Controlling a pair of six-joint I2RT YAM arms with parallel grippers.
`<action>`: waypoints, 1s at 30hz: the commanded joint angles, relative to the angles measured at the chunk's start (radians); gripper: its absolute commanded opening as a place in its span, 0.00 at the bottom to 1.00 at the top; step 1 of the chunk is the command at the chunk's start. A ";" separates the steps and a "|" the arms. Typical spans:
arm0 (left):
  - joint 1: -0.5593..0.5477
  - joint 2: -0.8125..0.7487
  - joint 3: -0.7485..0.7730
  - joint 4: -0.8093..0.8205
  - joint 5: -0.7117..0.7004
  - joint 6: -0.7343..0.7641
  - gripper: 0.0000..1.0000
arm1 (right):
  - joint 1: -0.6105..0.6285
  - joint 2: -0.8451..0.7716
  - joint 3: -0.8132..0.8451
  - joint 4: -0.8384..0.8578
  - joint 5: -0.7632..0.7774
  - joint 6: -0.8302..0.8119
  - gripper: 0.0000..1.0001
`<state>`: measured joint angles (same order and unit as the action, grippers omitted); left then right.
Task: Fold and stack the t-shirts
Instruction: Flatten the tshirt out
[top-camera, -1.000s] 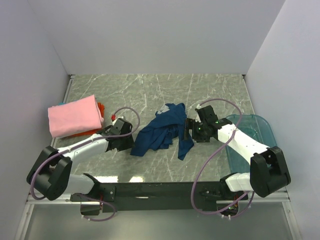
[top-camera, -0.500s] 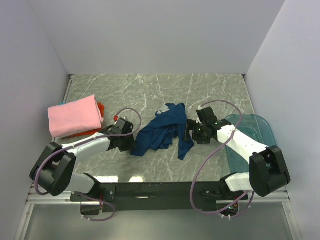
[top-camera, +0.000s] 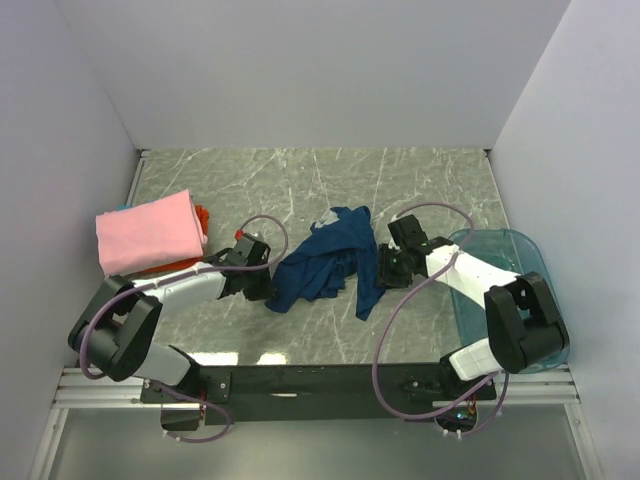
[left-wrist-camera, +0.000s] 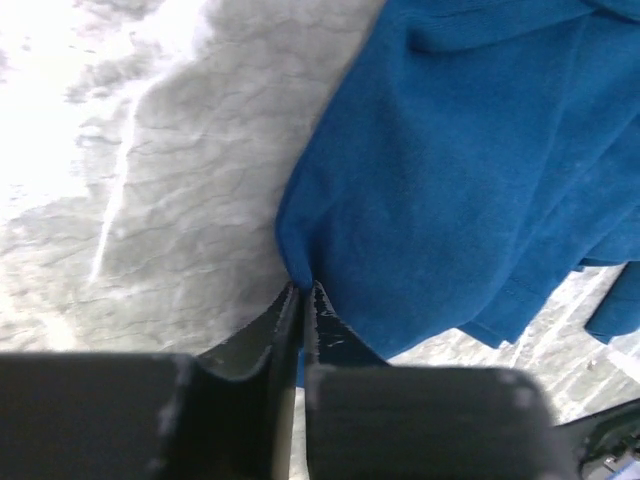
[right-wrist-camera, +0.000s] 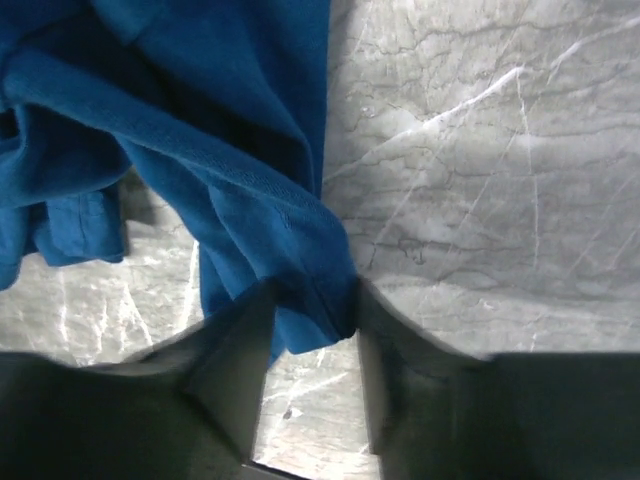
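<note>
Grey marbled table holds the crumpled navy t-shirt between the two grippers. Left gripper jaws pinch shut on its edge. Right gripper jaws flank a fold filling their gap; whether they clamp, I cannot tell.

Translucent teal tub on grey marble table, right side

White arm links, black joints, purple cables, dark fingers.
</note>
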<state>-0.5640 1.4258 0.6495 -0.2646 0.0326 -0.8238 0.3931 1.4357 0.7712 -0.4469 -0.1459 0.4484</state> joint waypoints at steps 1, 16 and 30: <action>-0.004 0.048 -0.014 -0.048 0.010 0.028 0.04 | 0.000 0.005 0.017 0.022 0.022 -0.013 0.31; 0.044 0.007 0.415 -0.449 -0.496 0.232 0.00 | -0.160 -0.078 0.345 -0.249 0.072 -0.169 0.00; 0.265 0.111 1.068 -0.346 -0.649 0.597 0.00 | -0.232 -0.018 0.862 -0.371 0.226 -0.310 0.00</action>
<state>-0.3138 1.5158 1.5776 -0.6895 -0.5575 -0.3737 0.1852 1.4017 1.5101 -0.7902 0.0021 0.2050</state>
